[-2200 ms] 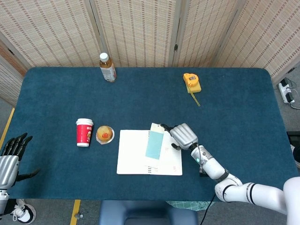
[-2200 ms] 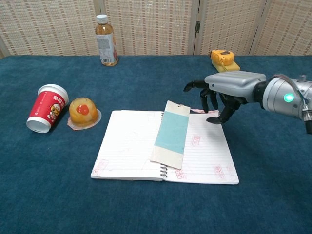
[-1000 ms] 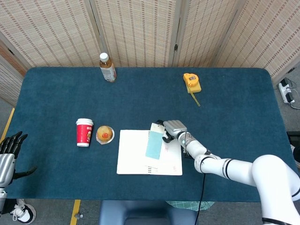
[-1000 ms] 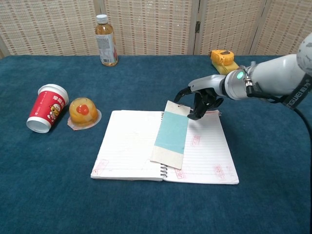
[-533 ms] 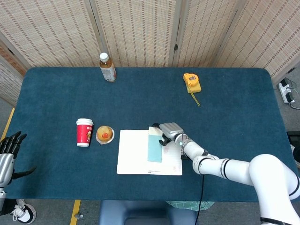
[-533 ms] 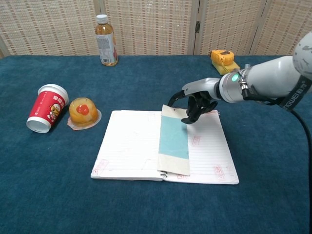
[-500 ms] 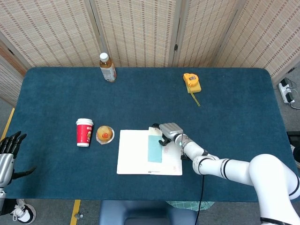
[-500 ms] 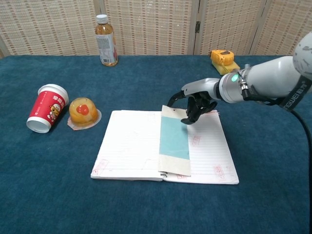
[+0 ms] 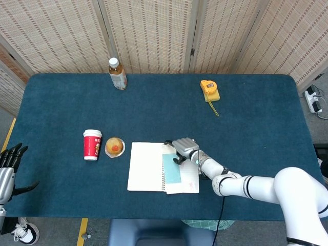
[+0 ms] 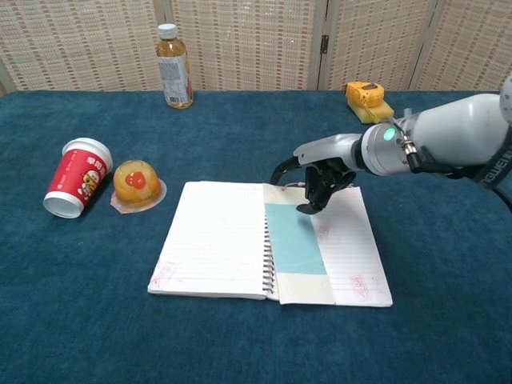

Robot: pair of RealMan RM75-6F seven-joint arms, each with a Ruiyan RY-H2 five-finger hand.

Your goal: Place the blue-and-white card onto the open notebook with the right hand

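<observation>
The open notebook (image 10: 212,240) (image 9: 146,173) lies flat near the table's front middle. The blue-and-white card (image 10: 298,250) (image 9: 171,169) lies flat on its right page, just right of the spiral binding. My right hand (image 10: 320,172) (image 9: 183,148) hovers over the card's far end with its fingers curled down; one fingertip (image 10: 307,208) touches the card's top right edge or the page beside it. It holds nothing. My left hand (image 9: 7,171) shows only in the head view, off the table's left front corner, fingers spread.
A red paper cup (image 10: 77,177) lies on its side left of the notebook, a jelly cup (image 10: 136,182) beside it. A tea bottle (image 10: 174,66) stands at the back left. A yellow tape measure (image 10: 366,98) sits at the back right.
The card has swung from slanting across the binding to lying on the right page, pushed by my right hand, which moved slightly nearer. The left hand moved slightly left.
</observation>
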